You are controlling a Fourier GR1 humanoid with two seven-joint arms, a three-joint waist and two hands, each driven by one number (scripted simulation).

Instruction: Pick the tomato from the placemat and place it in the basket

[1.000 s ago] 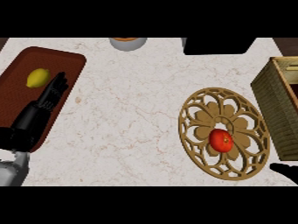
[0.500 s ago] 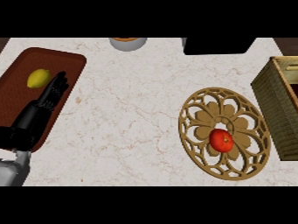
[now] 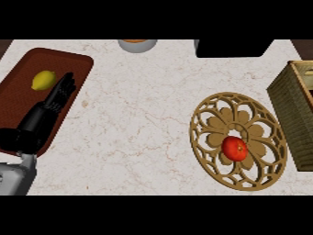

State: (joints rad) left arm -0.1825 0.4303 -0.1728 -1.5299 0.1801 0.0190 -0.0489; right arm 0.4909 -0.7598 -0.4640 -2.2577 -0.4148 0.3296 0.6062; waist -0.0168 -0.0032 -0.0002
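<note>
Head view: tomato (image 3: 235,148) sits on the wooden placemat (image 3: 220,108), near the basket (image 3: 299,120). Left hand (image 3: 47,112) lies open, holding nothing, over the brown tray (image 3: 13,98) beside a lemon (image 3: 43,80). Right hand unseen. Risk: a left reach is long and could clip the lemon.

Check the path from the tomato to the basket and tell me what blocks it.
Nothing visible does. The tomato lies on the round placemat, and the basket stands just right of it, with only the placemat's edge and a strip of bare counter between them.
</note>
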